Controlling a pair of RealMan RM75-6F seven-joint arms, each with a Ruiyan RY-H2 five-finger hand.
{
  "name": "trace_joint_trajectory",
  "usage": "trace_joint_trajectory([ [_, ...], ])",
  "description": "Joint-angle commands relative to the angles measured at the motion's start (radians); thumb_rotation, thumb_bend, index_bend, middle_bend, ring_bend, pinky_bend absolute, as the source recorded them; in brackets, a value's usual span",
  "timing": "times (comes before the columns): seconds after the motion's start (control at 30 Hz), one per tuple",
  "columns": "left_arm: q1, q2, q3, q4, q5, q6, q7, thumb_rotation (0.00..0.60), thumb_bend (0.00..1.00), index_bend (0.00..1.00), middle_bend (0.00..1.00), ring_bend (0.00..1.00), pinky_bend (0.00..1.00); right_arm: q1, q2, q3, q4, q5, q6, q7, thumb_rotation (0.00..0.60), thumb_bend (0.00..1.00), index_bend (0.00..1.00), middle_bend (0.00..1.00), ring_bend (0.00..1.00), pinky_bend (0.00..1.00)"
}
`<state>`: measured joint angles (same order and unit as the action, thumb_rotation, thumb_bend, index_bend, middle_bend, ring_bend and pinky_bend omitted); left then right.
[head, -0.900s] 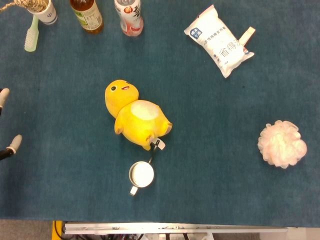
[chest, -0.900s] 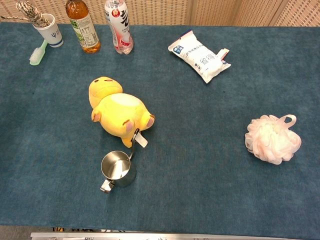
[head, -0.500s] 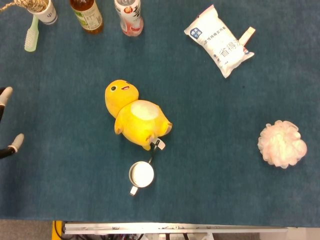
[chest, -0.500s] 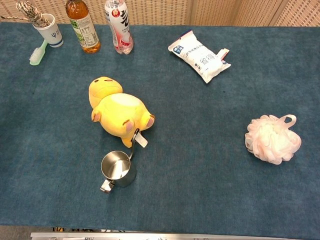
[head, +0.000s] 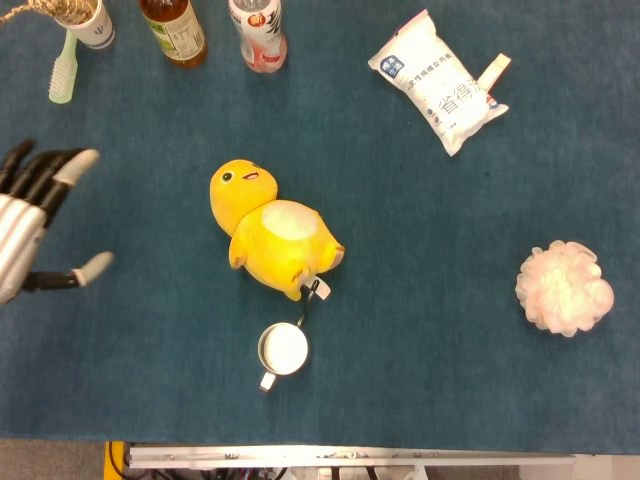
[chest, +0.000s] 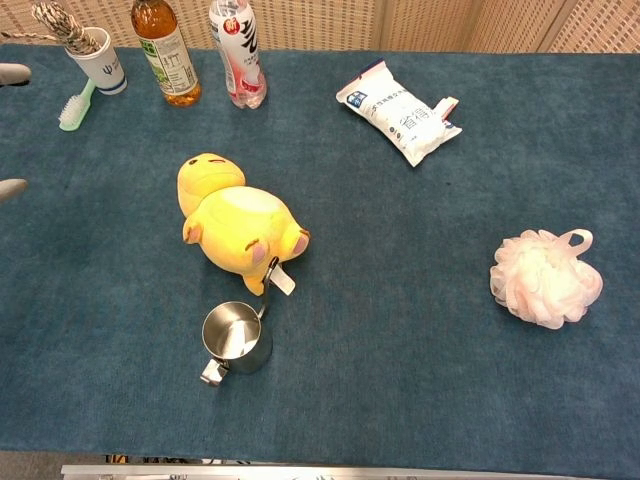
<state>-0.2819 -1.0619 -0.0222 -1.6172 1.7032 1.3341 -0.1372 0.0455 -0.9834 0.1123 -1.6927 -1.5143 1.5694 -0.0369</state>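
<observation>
My left hand reaches in from the left edge of the head view, fingers spread apart and holding nothing; in the chest view only its fingertips show at the left edge. It hovers left of a yellow plush duck lying on its back mid-table. A small steel cup stands just in front of the duck. My right hand is in neither view.
Blue cloth covers the table. At the back left are a white cup with rope, a green brush, a tea bottle and a pink bottle. A white packet lies back right, a pink bath pouf at right.
My left hand has come further into view from the left edge, moving right toward the duck with its fingers spread. Nothing on the table has moved.
</observation>
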Motion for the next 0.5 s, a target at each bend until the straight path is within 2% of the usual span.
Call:
trace_joint_trajectory([
  [0.03,-0.056,0.012,0.001,0.003,0.033,-0.056,-0.05,0.312,0.17,0.04,0.12,0.11,0.03,-0.002,0.007,0.001,-0.01,0.006,-0.001,-0.008,0.6,0.17,0.27,0.36,0.27,0.3],
  [0.33,-0.206,-0.012,0.001,0.008,0.102,-0.185,-0.137,0.216,0.11,0.05,0.11,0.1,0.01,-0.007,0.01,-0.006,-0.028,0.008,-0.001,-0.021,0.6,0.17,0.27,0.36,0.27,0.3],
  [0.5,-0.277,-0.044,0.006,0.022,0.106,-0.25,-0.19,0.093,0.05,0.05,0.09,0.07,0.0,-0.011,0.009,-0.011,-0.033,0.005,0.001,-0.028,0.6,0.16,0.27,0.36,0.27,0.3],
])
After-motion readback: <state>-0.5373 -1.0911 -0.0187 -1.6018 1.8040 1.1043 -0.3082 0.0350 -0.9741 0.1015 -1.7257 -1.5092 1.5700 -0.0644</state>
